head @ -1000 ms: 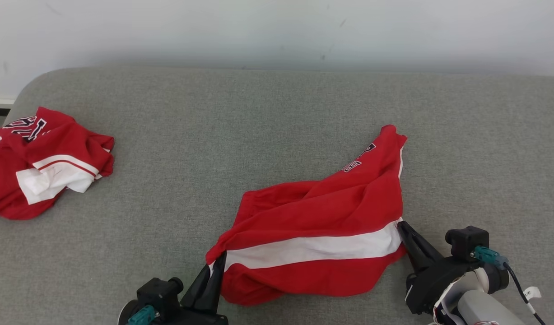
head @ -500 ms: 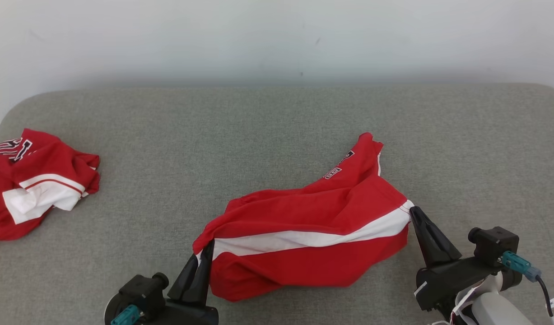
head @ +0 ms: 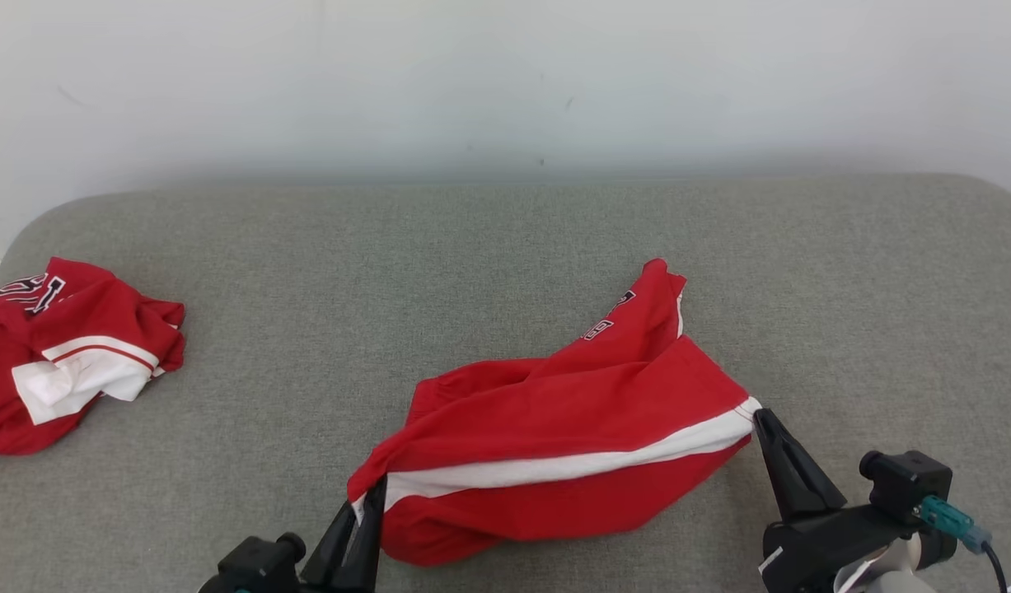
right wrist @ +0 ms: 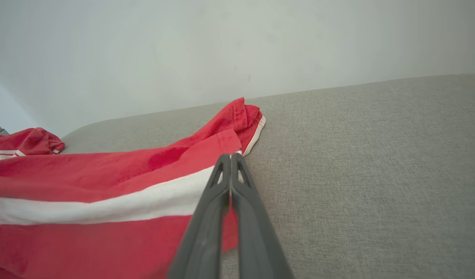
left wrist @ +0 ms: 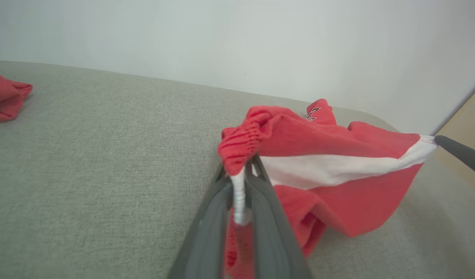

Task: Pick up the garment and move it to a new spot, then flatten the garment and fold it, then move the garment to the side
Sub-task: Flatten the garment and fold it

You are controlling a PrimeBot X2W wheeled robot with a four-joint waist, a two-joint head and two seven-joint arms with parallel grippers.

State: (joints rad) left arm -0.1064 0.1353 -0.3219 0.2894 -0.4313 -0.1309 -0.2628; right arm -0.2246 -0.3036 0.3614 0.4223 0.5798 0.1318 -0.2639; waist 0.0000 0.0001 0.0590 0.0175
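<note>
**A:** Left pincer (head: 372, 492) and right pincer (head: 759, 414), each clenched on an end of the garment (head: 554, 412)?

**B:** Yes, it sags between them onto the bench (head: 505, 247). Draw your arms apart evenly, then lower it flat — well clear of the far red heap (head: 77, 362).

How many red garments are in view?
2. The nearer garment is stretched between the left gripper and right gripper; the other garment lies crumpled at left on the cushion, partly cropped.
</note>
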